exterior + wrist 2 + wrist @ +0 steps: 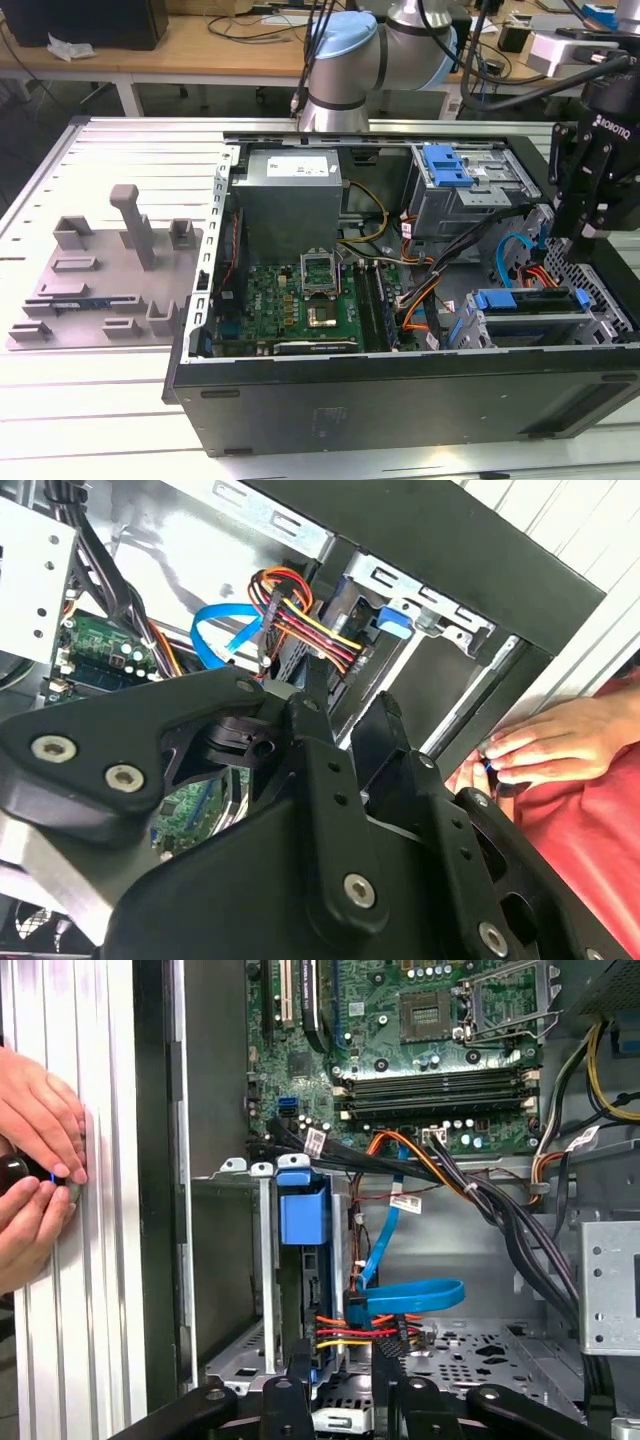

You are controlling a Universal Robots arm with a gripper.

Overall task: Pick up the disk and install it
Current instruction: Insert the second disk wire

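At the open black computer case, the disk, a silver drive in blue plastic rails, sat in the grey metal cage by the case's front corner. The black gripper hovered above its cable end, jaws slightly apart, gripping nothing. Squaring up seemed wise.

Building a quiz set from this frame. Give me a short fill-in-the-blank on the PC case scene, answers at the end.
1. The gripper hangs over the open ____ case.
2. The drive cage at the exterior view's right carries a latch coloured ____.
3. On the ribbed table beside the case in the first wrist view rest a person's ____.
4. Left of the case in the exterior view lies a ____ fixture tray.

Answers: computer; blue; hands; grey
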